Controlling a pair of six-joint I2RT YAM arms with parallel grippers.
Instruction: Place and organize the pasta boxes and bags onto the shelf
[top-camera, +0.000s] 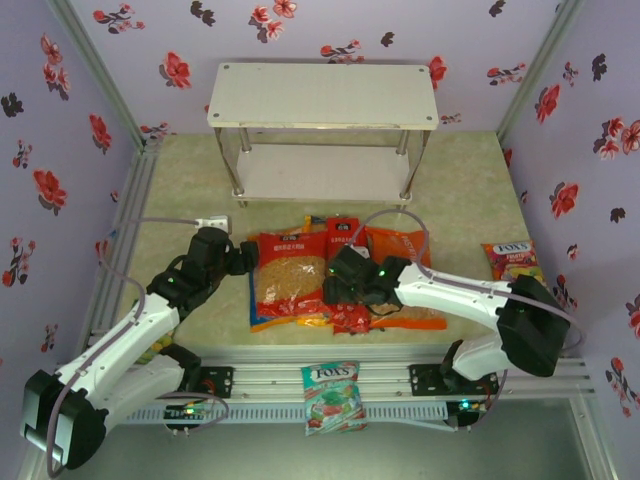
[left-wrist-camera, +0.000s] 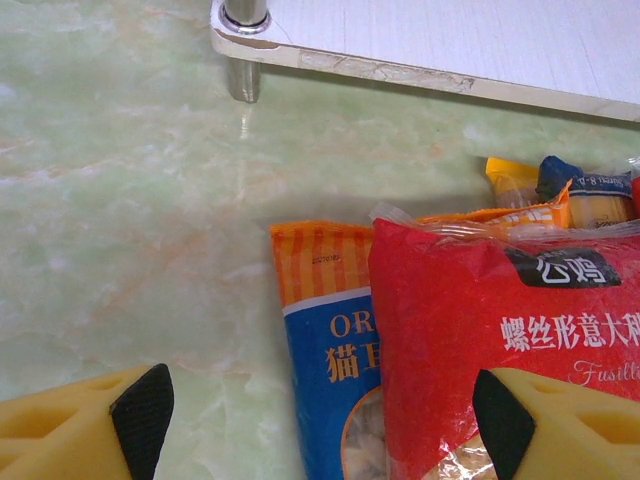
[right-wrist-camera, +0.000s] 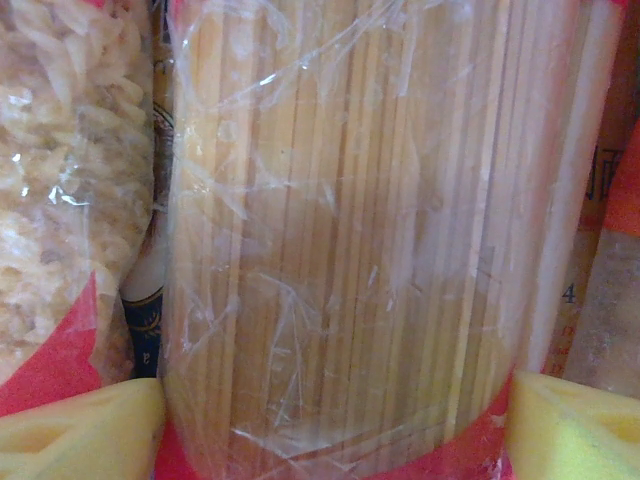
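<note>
From above, the shelf (top-camera: 322, 95) stands at the upper centre, two white boards on four metal legs, both boards bare. In the middle of the table (top-camera: 470, 190) lies one pile of pasta with three bags: a red bag (top-camera: 290, 275), a blue bag (top-camera: 258, 312) peeking out under its left edge, and an orange bag (top-camera: 402, 245) on the right. A red spaghetti pack (top-camera: 344, 234) shows behind the right gripper (top-camera: 335, 282), which covers the other long packs, so they cannot be counted. The left gripper (top-camera: 240, 258) sits at the pile's left edge. There are two candy bags, one (top-camera: 512, 260) at the right and one (top-camera: 330, 395) at the bottom centre. In the left wrist view, the left gripper (left-wrist-camera: 320, 405) is spread wide and grips nothing. The red bag (left-wrist-camera: 480, 330) overlaps the blue bag (left-wrist-camera: 325, 330), with one yellow pack end (left-wrist-camera: 510, 180) and one dark blue pack end (left-wrist-camera: 560, 175) beyond. The shelf's lower board (left-wrist-camera: 450, 40) crosses the top. In the right wrist view, the right gripper (right-wrist-camera: 335, 430) is spread wide across the red spaghetti pack (right-wrist-camera: 370, 250); contact is unclear. The red bag (right-wrist-camera: 60, 180) lies at the left.
</note>
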